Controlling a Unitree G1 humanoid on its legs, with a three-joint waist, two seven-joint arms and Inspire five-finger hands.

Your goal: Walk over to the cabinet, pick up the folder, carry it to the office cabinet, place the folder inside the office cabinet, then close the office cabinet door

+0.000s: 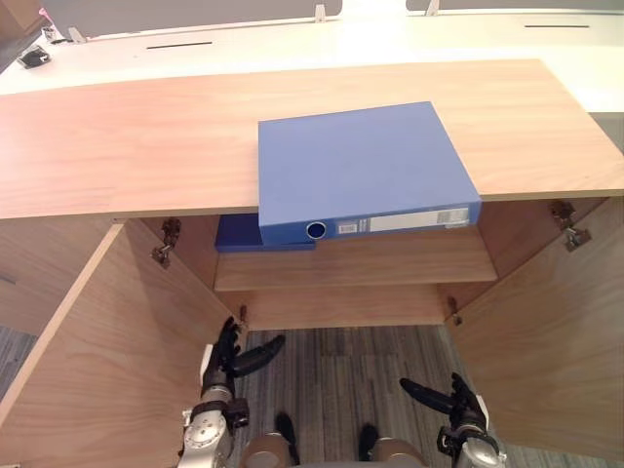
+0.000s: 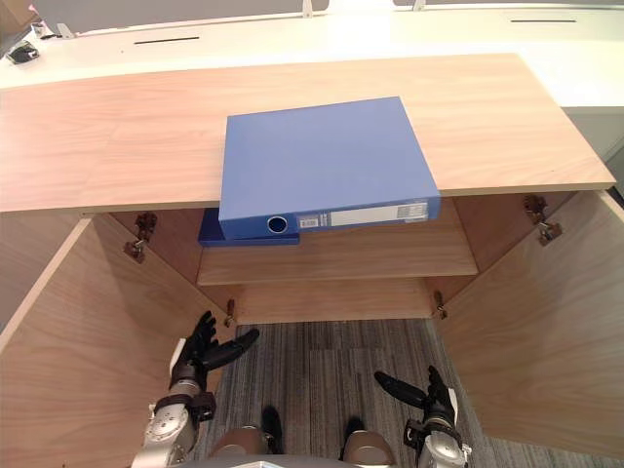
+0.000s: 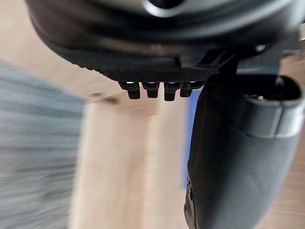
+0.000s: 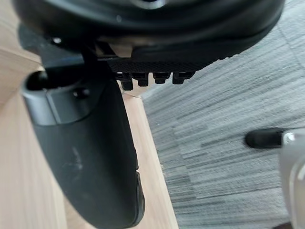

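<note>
One flat blue folder [image 1: 361,166] atop woodgrain cabinet [image 1: 127,146].

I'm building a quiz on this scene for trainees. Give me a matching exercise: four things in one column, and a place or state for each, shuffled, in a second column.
Things
1. blue folder
2. darker blue folder
3. left cabinet door
4. right hand

Places or states
A. swung open
B. lying flat on the cabinet top, spine past the front edge
C. low over the carpet, fingers straight, holding nothing
D. on the shelf inside the cabinet

Pairs: 1-B, 2-D, 3-A, 4-C
</note>
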